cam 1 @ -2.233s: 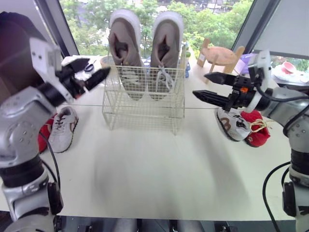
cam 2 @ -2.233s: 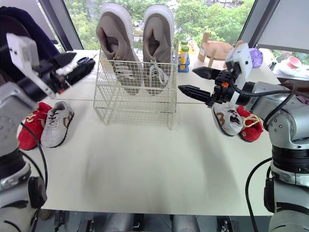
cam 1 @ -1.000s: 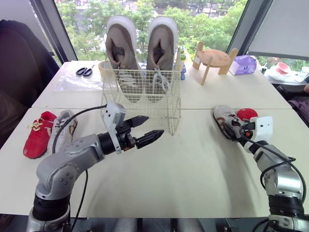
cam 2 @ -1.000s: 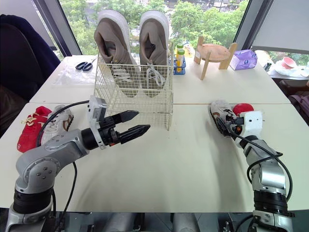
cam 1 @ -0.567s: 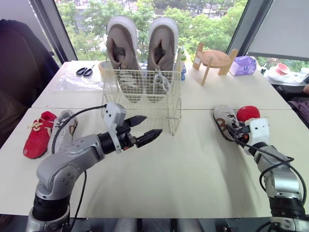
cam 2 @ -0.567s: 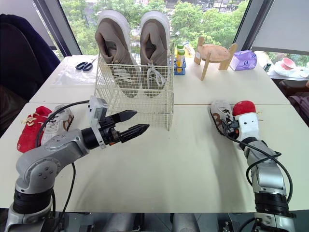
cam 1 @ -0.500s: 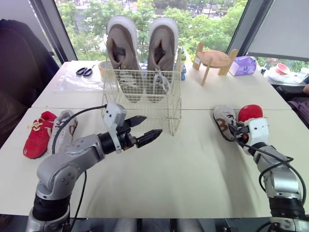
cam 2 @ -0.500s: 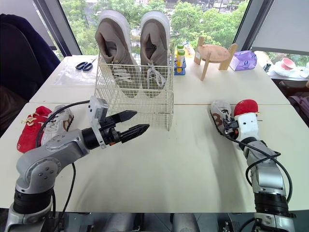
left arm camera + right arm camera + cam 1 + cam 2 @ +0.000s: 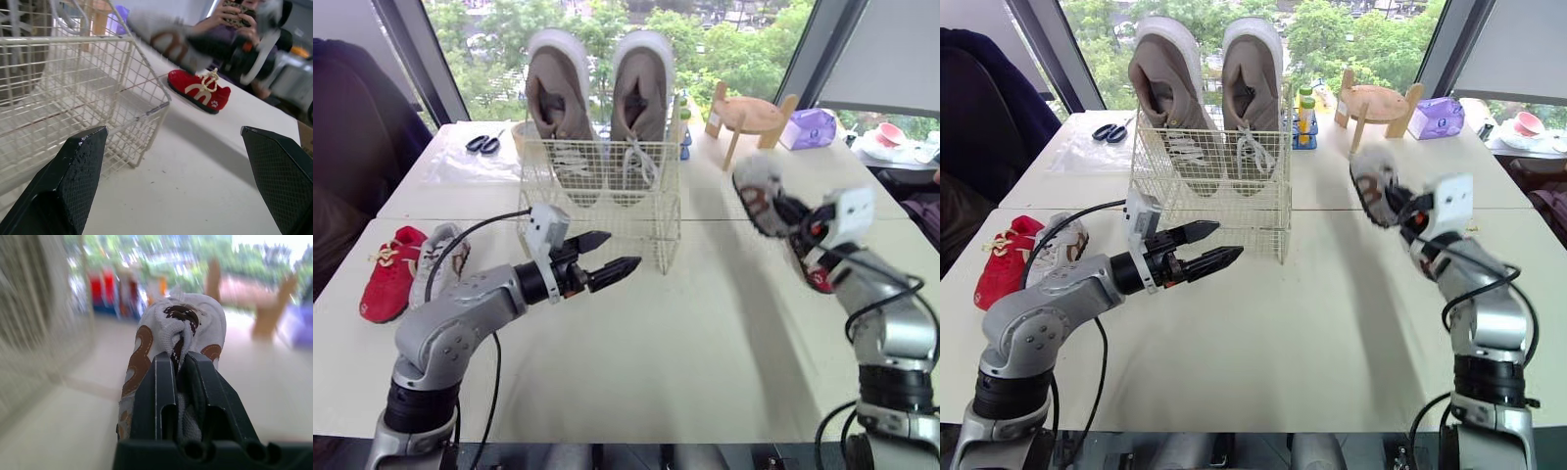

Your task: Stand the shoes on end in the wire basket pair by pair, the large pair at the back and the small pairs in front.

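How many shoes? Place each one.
6: two large shoes in the wire basket; held white shoe in the right gripper; on the table, left red shoe, left white shoe, right red shoe.

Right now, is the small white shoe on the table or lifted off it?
Lifted: the right end effector is shut on the white shoe, holding it clear above the table.

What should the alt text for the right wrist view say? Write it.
The right pincer is shut on a white shoe with brown marks, held above the table. Beyond it, blurred, are the basket and a wooden stand.
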Motion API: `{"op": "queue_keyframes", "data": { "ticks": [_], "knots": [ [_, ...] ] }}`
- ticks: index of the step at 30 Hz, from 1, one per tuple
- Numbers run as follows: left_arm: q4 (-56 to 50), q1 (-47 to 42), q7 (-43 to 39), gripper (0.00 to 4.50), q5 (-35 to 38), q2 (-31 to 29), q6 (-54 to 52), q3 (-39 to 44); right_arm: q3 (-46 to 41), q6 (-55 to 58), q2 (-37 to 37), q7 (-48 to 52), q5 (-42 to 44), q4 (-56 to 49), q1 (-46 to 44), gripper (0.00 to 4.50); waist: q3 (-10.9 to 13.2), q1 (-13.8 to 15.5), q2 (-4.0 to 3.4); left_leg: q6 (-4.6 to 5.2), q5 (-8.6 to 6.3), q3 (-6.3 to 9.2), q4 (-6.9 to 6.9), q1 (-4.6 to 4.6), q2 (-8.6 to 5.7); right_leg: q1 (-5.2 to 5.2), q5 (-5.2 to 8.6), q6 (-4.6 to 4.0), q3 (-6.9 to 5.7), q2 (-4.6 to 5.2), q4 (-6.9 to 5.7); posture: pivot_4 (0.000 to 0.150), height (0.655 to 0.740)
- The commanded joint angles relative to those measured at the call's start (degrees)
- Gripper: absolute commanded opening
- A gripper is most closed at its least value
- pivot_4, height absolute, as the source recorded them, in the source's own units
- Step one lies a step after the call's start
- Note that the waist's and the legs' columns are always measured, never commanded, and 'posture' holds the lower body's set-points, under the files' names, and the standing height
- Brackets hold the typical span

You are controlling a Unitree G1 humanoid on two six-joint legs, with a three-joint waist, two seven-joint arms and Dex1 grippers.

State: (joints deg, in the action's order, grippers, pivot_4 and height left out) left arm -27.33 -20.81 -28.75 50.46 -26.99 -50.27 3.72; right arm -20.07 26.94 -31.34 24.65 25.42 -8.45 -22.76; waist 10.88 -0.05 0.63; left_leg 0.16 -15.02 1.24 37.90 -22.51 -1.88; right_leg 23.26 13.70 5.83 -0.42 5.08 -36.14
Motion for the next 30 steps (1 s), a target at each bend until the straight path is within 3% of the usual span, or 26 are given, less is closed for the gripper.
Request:
{"op": "queue_keyframes", "data": {
  "ticks": [1, 5, 7, 9, 13, 19, 30],
  "knots": [
    [0.2, -2.2, -0.6, 4.5, 1.4, 0.1, 1.3, 2.1, -2.8, 2.7, -0.9, 0.0, 4.2, -3.1, -1.7, 0.02, 0.0, 0.3, 0.0, 0.01, 0.0, -0.01, 0.0, -0.03, 0.0, 0.01, 0.0, -0.01, 0.01, 0.01, 0.02, 0.15, 0.74],
    [5.0, -8.6, 3.3, 4.5, 14.5, 2.2, -0.1, 11.6, -4.1, 2.7, -3.8, 0.3, 5.7, -3.0, -7.7, 0.02, 0.1, 0.7, -0.07, 0.03, -0.01, -0.03, 0.09, -0.23, -0.05, 0.18, 0.07, -0.14, 0.03, 0.07, 0.03, 0.15, 0.74],
    [10.1, -13.8, 4.0, 4.5, 24.9, 0.6, -1.0, 17.8, -3.7, 2.6, -8.0, 3.6, 6.9, -2.1, -14.5, 0.02, 0.1, 0.6, -0.16, 0.03, -0.01, -0.02, 0.16, -0.45, -0.05, 0.4, 0.01, -0.05, 0.0, 0.05, 0.01, 0.15, 0.74],
    [15.9, -19.8, 5.5, 4.5, 29.5, -2.0, -1.6, 21.1, -2.4, 2.8, -12.7, 8.5, 8.4, -0.7, -21.9, 0.02, 0.1, 0.4, -0.16, 0.02, 0.0, -0.04, 0.17, -0.74, -0.06, 0.75, -0.05, 0.05, 0.0, 0.03, -0.03, 0.15, 0.74],
    [27.9, -31.0, 6.6, 4.5, 31.3, -6.4, -3.0, 22.6, 0.9, 1.8, -17.9, 16.3, 9.7, 2.1, -33.0, 0.02, 0.1, 0.3, -0.05, 0.02, 0.0, -0.03, 0.04, -0.9, -0.06, 1.0, -0.13, 0.19, -0.03, -0.06, -0.08, 0.15, 0.74],
    [37.0, -42.7, 3.4, 4.5, 32.1, -7.6, -6.3, 21.1, 8.7, -1.7, -17.0, 27.6, 9.7, 1.2, -40.4, 0.02, 0.1, 0.0, 0.05, 0.04, -0.01, -0.11, 0.11, -0.95, -0.14, 0.96, -0.18, 0.31, 0.03, 0.05, 0.03, 0.15, 0.74],
    [37.7, -46.5, 0.7, 4.5, 31.4, -10.1, -16.2, 17.3, 15.2, -4.9, -10.9, 34.7, 10.2, -4.2, -42.7, 0.02, 0.1, -0.7, 0.06, -0.04, 0.02, -0.05, 0.08, -0.97, -0.13, 1.06, -0.19, 0.32, 0.05, 0.08, -0.05, 0.15, 0.74]
  ]
}}
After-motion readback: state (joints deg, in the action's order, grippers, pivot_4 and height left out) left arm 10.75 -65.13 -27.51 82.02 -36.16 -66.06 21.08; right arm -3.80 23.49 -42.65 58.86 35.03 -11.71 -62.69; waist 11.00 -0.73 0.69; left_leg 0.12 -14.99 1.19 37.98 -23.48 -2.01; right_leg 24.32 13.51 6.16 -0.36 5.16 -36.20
